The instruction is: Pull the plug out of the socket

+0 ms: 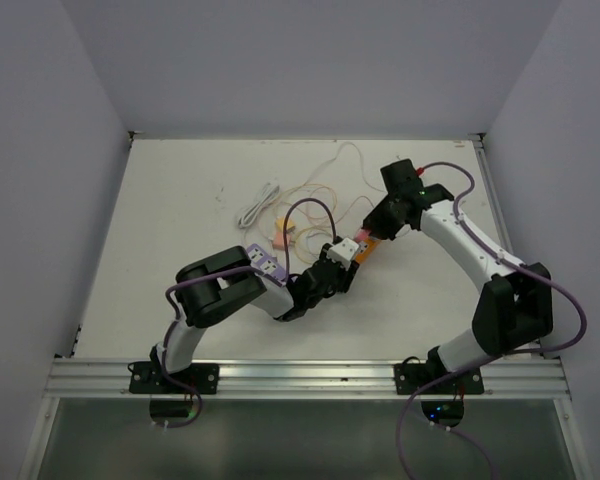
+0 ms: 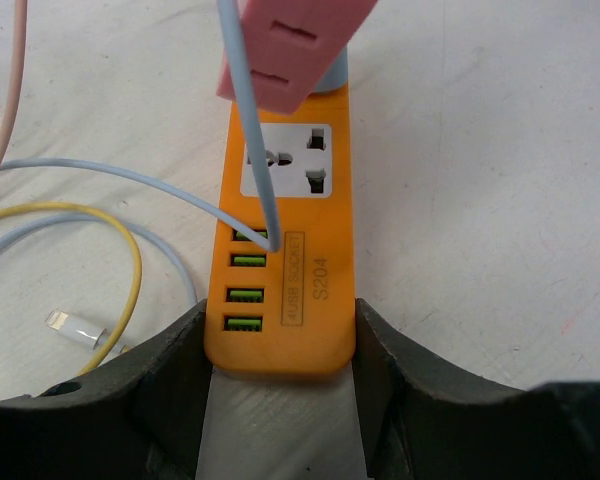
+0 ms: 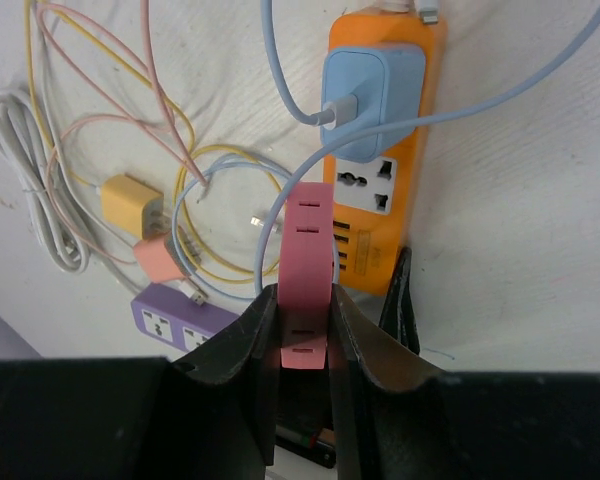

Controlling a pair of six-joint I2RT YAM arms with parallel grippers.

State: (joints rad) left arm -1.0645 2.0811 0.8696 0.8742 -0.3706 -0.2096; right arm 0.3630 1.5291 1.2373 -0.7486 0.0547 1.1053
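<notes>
Orange socket strip — "4USB SOCKET", "S204".

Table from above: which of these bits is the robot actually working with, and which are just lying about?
In the job:
- orange socket strip, clamped by the left gripper
- pink plug, pinched by the right gripper

Lying about:
- purple socket strip
- yellow charger
- small pink charger
- white cable

A robotics lab: plain pale-grey walls box a white flat worktop, and black-and-white robot arms stand on a silver aluminium rail.
</notes>
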